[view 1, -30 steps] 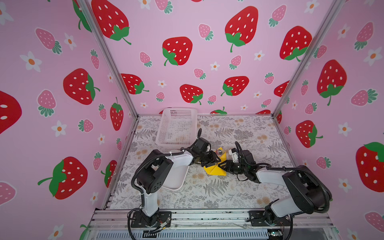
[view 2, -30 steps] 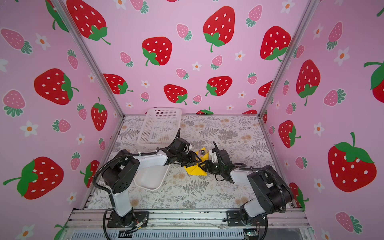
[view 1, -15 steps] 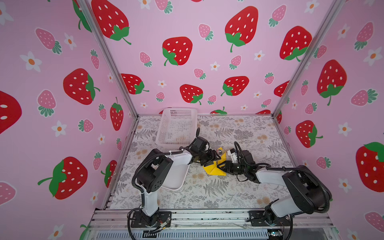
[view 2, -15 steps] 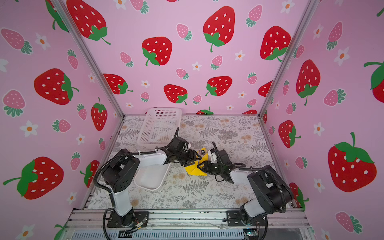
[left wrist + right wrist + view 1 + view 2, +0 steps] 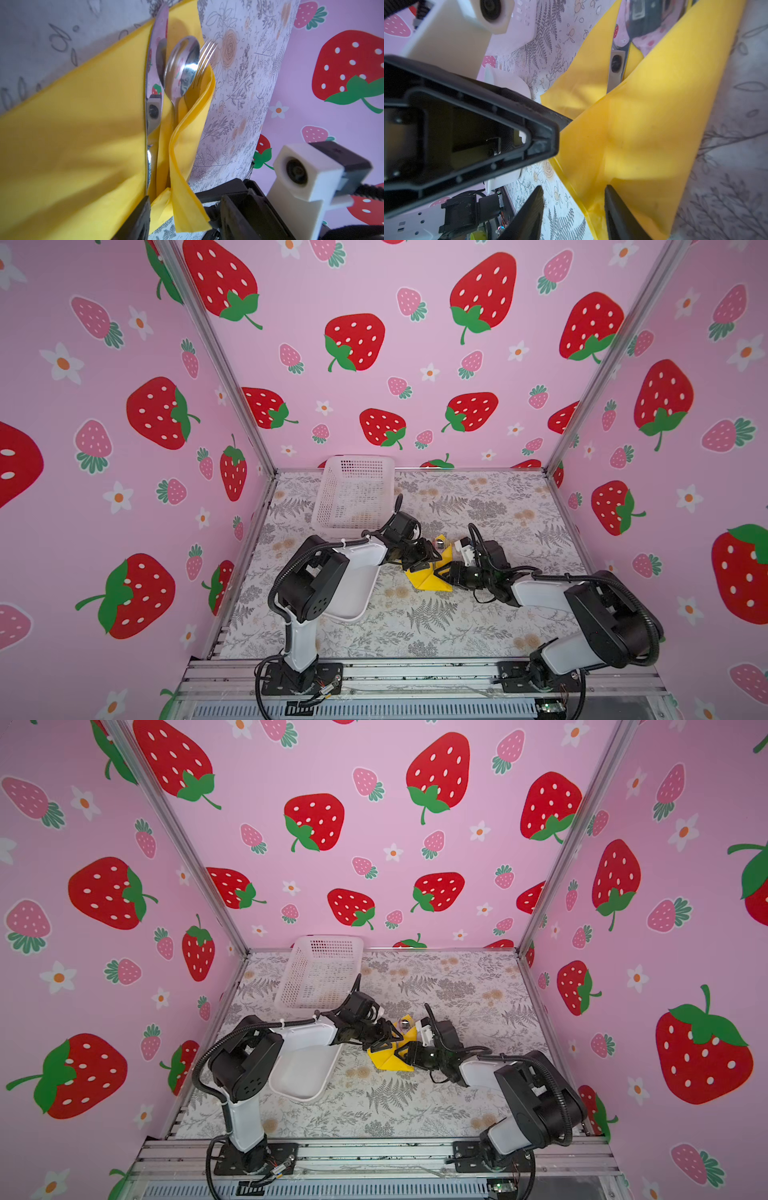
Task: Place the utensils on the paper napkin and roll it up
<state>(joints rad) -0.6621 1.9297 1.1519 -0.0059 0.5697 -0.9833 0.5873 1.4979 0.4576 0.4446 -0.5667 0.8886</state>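
Utensils (image 5: 178, 68) lie bundled in the yellow paper napkin (image 5: 83, 135) at the middle of the floral tabletop (image 5: 415, 635), where we see both arms meeting over the fold. From the left wrist camera we make out the knife (image 5: 154, 68), the spoon (image 5: 182, 60) and the fork (image 5: 205, 54) side by side. Their heads poke out of the paper, and one edge of the sheet curls up along the fork's side. The left claw (image 5: 185, 200) sits at the handle end, jaws partly apart on either side of the wrapped bundle; whether they press on it we cannot tell. The right claw (image 5: 573, 189) is partly open too, one jaw over the paper and its mate over the bare tabletop, with the napkin's edge between them and nothing clamped. In both top views the napkin (image 5: 428, 578) (image 5: 390, 1060) shows as a folded yellow wedge between the two claws, the spoon's bowl glinting at its far end. A white tray (image 5: 353, 605) lies under the left arm, near the napkin, and a white mesh basket (image 5: 353, 493) stands behind it by the back wall.
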